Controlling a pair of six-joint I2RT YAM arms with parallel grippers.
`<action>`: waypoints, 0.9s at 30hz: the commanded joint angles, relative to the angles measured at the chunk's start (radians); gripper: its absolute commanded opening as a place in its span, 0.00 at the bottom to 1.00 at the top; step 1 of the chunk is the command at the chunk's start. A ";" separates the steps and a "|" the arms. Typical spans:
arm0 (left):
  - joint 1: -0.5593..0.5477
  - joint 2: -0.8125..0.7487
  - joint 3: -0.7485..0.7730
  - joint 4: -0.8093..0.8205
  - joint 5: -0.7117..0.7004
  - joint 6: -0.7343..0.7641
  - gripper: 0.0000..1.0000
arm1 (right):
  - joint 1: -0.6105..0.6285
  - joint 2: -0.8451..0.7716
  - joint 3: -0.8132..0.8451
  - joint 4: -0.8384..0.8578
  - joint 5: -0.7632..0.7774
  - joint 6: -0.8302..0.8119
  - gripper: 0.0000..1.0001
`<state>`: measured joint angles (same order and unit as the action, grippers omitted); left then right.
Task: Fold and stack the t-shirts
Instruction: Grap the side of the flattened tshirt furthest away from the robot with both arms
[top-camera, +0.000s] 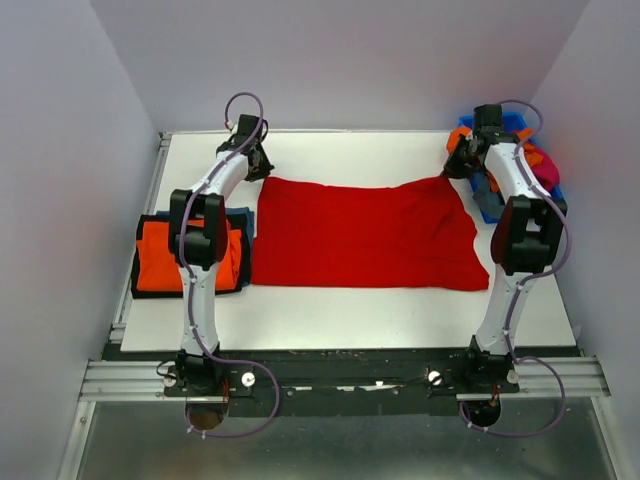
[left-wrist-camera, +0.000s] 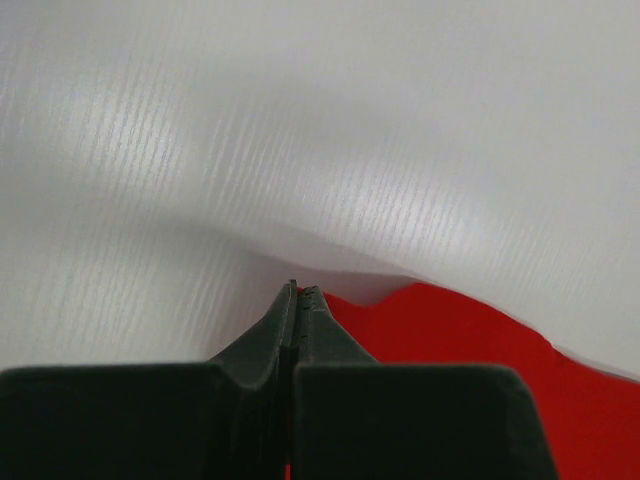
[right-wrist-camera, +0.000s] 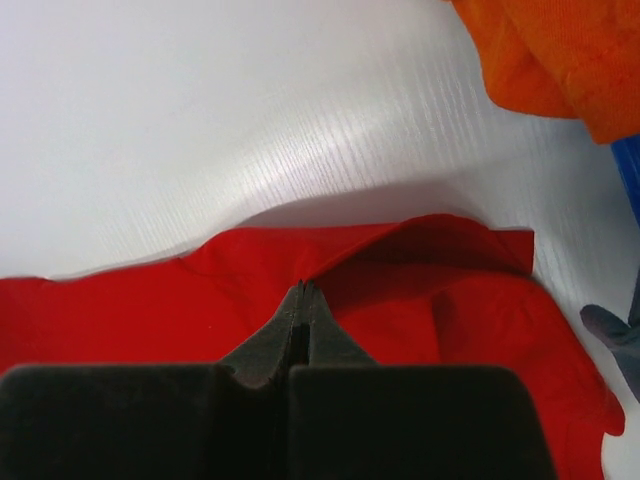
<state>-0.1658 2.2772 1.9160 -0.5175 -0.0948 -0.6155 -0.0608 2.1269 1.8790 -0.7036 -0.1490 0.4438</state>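
From above, the red t-shirt lies spread flat on the white tabletop, with the left end effector at its far left corner and the right end effector at its far right corner. The left wrist view shows that end effector's fingers pressed together on the shirt's raised edge. The right wrist view shows the fingers clamped on a lifted red fold.

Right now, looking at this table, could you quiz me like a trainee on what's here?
1. True or false: the left claw and the right claw are both shut.
2. The large cloth t-shirt spread out mid-table is: A teal, B bright red, C grey?
3. Fill in: the folded orange cloth t-shirt lies to the large one's ___ side.
Key: 1 true; 2 B; 3 left.
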 joint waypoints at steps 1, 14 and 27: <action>-0.003 -0.067 -0.041 0.043 -0.017 0.016 0.00 | -0.005 -0.067 -0.027 0.003 -0.018 -0.005 0.01; -0.003 -0.174 -0.209 0.140 0.013 0.019 0.00 | -0.014 -0.157 -0.158 0.023 -0.017 -0.010 0.01; -0.006 -0.312 -0.386 0.206 0.024 0.014 0.00 | -0.023 -0.291 -0.311 0.052 -0.008 -0.019 0.01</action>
<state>-0.1661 2.0430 1.5909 -0.3569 -0.0921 -0.6090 -0.0742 1.9007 1.6131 -0.6788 -0.1501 0.4431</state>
